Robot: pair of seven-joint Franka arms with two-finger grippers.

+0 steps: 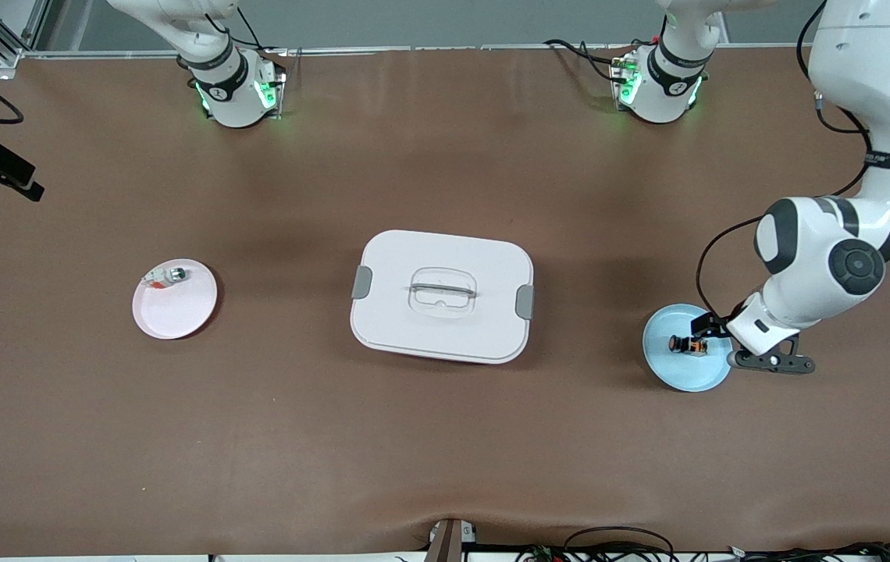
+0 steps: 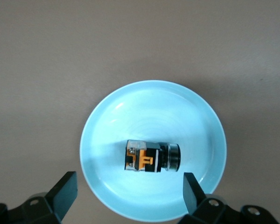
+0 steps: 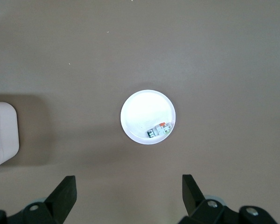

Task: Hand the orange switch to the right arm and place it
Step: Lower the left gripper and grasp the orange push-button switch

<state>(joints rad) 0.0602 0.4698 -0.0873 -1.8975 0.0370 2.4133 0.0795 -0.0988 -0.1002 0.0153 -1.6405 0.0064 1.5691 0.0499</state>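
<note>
The orange switch (image 1: 687,344) (image 2: 151,157) lies on its side in a light blue plate (image 1: 683,373) (image 2: 149,107) toward the left arm's end of the table. It has a black body, orange bands and a round button end. My left gripper (image 1: 714,332) (image 2: 129,196) hangs open just over the plate, its fingers wide apart on either side of the plate's rim and clear of the switch. My right gripper (image 3: 129,196) is open and empty, high over bare table beside a pink plate (image 3: 142,109); its fingers show at the far left edge of the front view.
The pink plate (image 1: 176,312) toward the right arm's end holds a small silvery-white part (image 1: 166,276) (image 3: 159,130). A white lidded box (image 1: 442,297) (image 3: 2,135) with grey clips stands mid-table between the two plates. Cables lie along the table edge nearest the front camera.
</note>
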